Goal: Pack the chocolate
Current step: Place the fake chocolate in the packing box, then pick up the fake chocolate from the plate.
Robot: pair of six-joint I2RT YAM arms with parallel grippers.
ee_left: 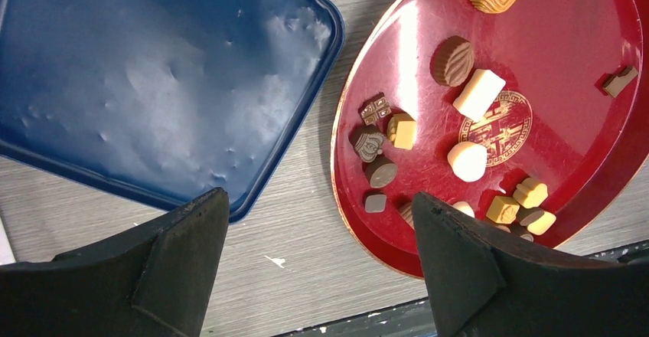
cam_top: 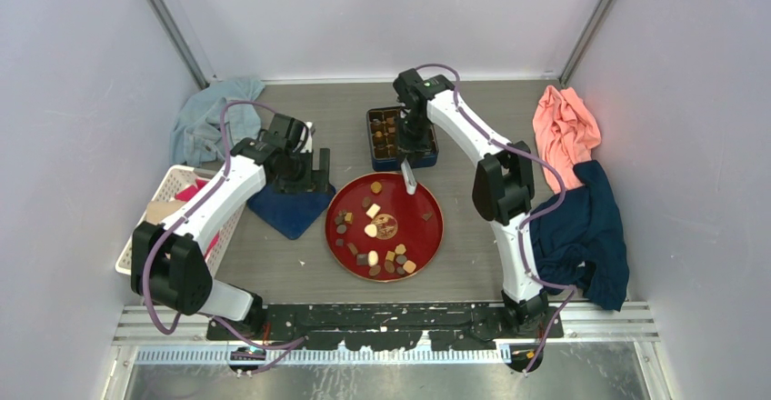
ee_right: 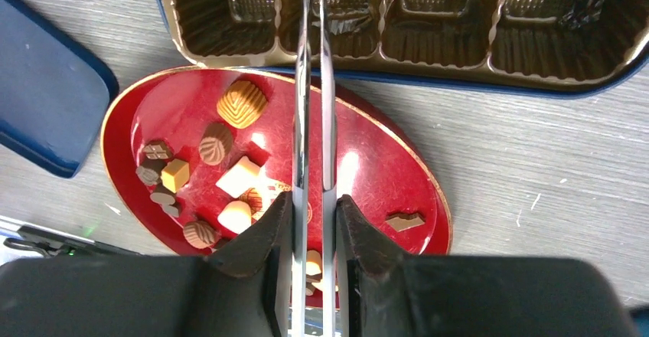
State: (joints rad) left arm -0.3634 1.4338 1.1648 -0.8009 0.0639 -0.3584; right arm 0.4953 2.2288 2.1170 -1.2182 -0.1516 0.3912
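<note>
Several small chocolate pieces [cam_top: 373, 232] lie on the red plate [cam_top: 420, 218], round and square, brown, tan and cream. They also show in the left wrist view [ee_left: 467, 161] and the right wrist view [ee_right: 242, 103]. The blue chocolate box [cam_top: 400, 141] with its gold tray [ee_right: 428, 38] stands behind the plate. My right gripper [ee_right: 314, 199] is shut on metal tongs [ee_right: 302, 84] above the box's near edge. The tongs' handle end hangs over the plate's far rim. My left gripper [ee_left: 319, 199] is open and empty over bare table, between the blue lid [ee_left: 153, 84] and the plate [ee_left: 566, 61].
The blue lid [cam_top: 289, 207] lies left of the plate. A white basket [cam_top: 177, 209] and a grey-blue cloth [cam_top: 214, 118] are at the left. A salmon cloth [cam_top: 564, 132] and a navy cloth [cam_top: 586, 236] lie at the right, by the right arm.
</note>
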